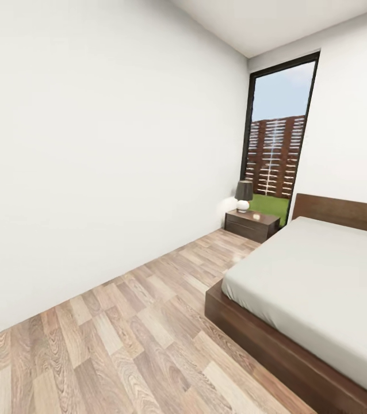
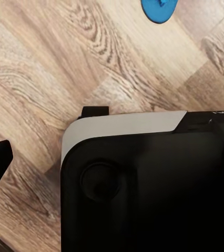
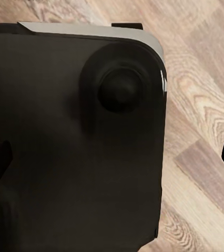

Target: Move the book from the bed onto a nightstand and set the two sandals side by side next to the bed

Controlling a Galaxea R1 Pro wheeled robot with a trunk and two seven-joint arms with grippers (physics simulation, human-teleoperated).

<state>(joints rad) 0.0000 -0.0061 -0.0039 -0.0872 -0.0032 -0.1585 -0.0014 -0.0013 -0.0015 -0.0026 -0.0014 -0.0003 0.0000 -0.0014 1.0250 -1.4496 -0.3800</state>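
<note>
1. Beside the far wall, under the tall window (image 1: 278, 144), the nightstand (image 1: 251, 223) carries a small lamp (image 1: 243, 196); the bed (image 1: 321, 287) lies just beside it, and no book shows on the visible mattress.
2. On the wooden floor (image 2: 33, 79), one blue sandal (image 2: 158, 10) lies near the robot base (image 2: 149, 189).
3. I cannot tell the state of either gripper's jaws.
4. Risk: driving forward, the base could run over the sandal, because the head camera looks away from it.
</note>
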